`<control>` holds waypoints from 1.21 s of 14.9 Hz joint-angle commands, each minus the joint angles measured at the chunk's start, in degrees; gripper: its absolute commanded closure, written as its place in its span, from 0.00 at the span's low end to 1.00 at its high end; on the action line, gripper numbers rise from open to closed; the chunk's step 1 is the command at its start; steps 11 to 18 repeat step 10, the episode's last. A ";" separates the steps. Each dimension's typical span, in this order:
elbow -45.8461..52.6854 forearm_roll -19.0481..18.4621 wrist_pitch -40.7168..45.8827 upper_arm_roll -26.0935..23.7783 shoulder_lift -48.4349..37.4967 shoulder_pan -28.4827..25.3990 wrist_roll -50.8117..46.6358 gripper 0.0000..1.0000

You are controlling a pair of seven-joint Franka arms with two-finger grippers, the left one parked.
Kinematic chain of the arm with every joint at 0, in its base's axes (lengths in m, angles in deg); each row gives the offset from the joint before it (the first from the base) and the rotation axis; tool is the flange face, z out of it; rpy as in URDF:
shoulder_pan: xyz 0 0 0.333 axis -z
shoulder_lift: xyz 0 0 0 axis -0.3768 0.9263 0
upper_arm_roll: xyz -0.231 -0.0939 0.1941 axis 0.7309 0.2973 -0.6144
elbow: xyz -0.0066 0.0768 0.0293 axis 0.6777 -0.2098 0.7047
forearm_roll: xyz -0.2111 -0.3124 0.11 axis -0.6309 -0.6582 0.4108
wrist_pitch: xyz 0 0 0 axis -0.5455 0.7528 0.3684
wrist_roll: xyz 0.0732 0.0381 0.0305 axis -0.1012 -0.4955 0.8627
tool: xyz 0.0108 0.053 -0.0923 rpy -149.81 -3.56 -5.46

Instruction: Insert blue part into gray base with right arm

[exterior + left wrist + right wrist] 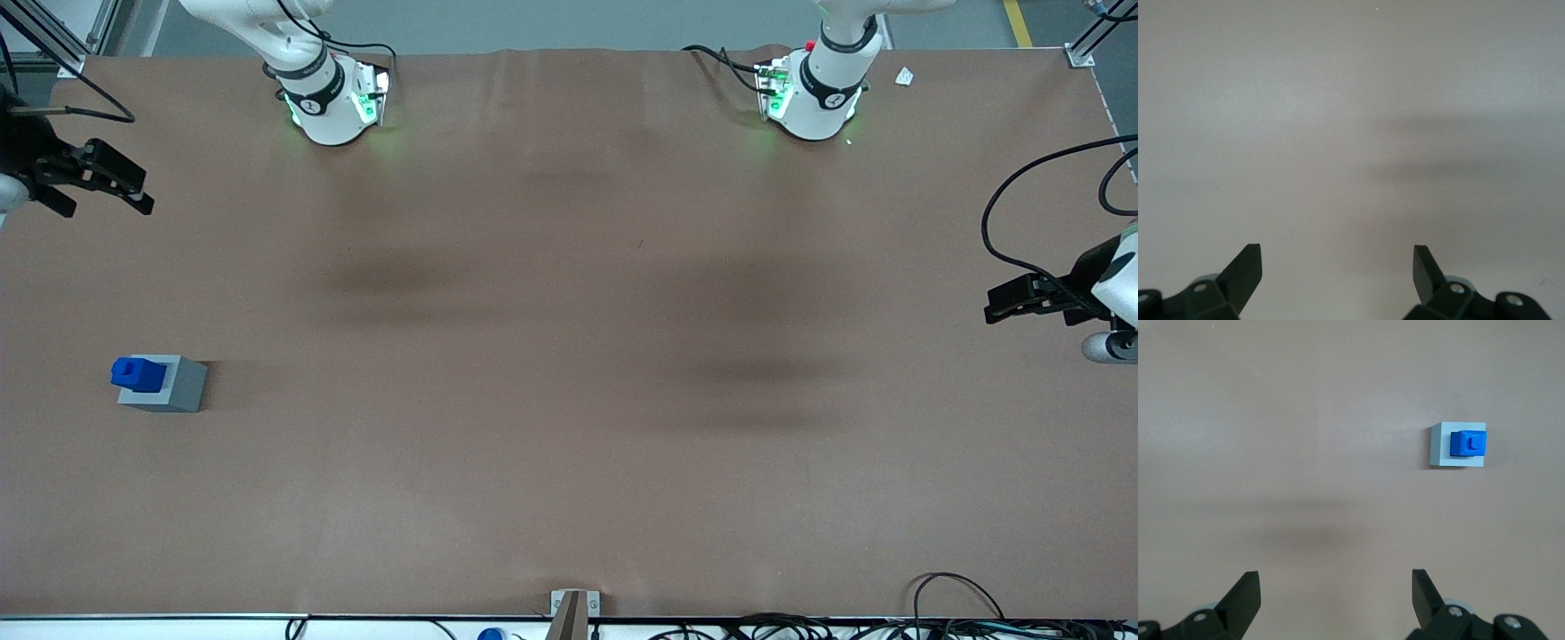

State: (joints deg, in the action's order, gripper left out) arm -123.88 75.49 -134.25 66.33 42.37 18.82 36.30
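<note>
A brown table [569, 356] fills the front view. The right arm [302, 53] rises from its white pedestal at the table edge farthest from the front camera and reaches out past the working arm's end of the table. Its gripper [124, 187] hangs raised above the table near that end, well apart from the blocks and farther from the front camera than they are; its fingers [1245, 597] stand wide apart, holding nothing. The gray base [169, 384] sits on the table toward the working arm's end, and the blue part [135, 373] sits on top of it, stud upward, at the side of its top face.
</note>
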 commanded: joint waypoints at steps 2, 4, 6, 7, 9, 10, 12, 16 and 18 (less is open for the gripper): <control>0.22 -0.34 0.08 -0.60 -0.39 -1.08 -2.30 0.00; 1.53 -0.34 0.51 -0.51 0.32 -0.82 -2.48 0.00; 2.07 -0.42 0.60 -0.25 1.11 -0.29 -2.39 0.00; 1.98 -0.42 0.60 -0.33 1.28 0.15 -2.39 0.00; 2.33 -0.42 0.43 -0.33 1.90 0.24 -2.30 0.00; 3.11 -0.42 0.69 -0.33 2.34 0.24 -2.39 0.00; 3.11 -0.42 0.69 -0.33 2.34 0.24 -2.39 0.00; 3.11 -0.42 0.69 -0.33 2.34 0.24 -2.39 0.00; 3.11 -0.42 0.69 -0.33 2.34 0.24 -2.39 0.00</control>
